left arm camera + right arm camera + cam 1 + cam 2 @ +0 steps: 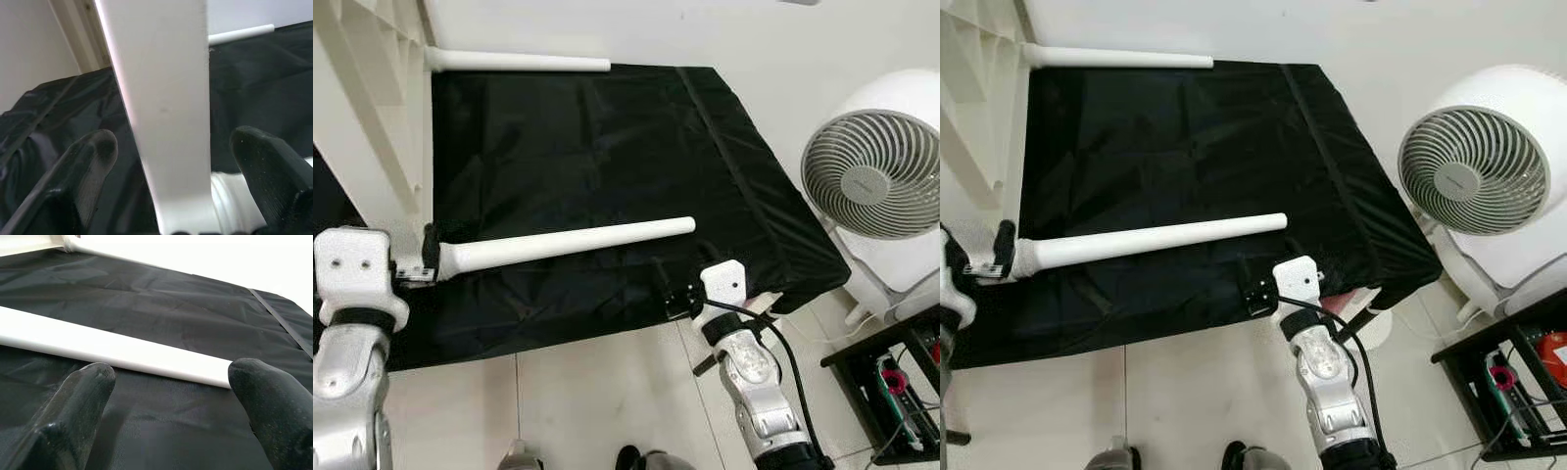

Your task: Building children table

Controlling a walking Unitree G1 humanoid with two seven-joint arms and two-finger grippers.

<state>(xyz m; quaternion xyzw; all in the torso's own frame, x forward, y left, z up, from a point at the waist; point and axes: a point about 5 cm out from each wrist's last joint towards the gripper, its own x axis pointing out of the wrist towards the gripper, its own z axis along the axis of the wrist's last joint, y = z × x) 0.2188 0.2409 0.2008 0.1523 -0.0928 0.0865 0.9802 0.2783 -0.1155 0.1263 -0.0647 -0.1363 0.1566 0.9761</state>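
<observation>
Step in hand, as I read it: fitting legs to the child's table. The white tabletop frame (pixel 372 108) stands on edge at my left, on the bed with the black cover (pixel 607 166). One white leg (pixel 519 62) juts from its far corner and runs along the wall. The near leg (pixel 568 242) sticks out over the cover, its collar end at the frame's near corner.

Left tool (pixel 419 262) sits right at that joint. In the left wrist view its fingers (pixel 83 166) are spread wide either side of the frame rail, with the leg's ribbed collar just inside the right finger; it grips nothing that I can see.

Right tool (pixel 677 299) hovers at the near edge of the bed, just short of the leg's free tip, fingers (pixel 83 396) wide apart, empty, the leg lying across in front of them.

Whether the near leg is fully seated I can't tell.

Next move, my call: close the right tool on the leg near its tip, steady the frame with the left, then turn the leg home.

A white fan (pixel 876 186) stands close on the right; watch the elbow.
</observation>
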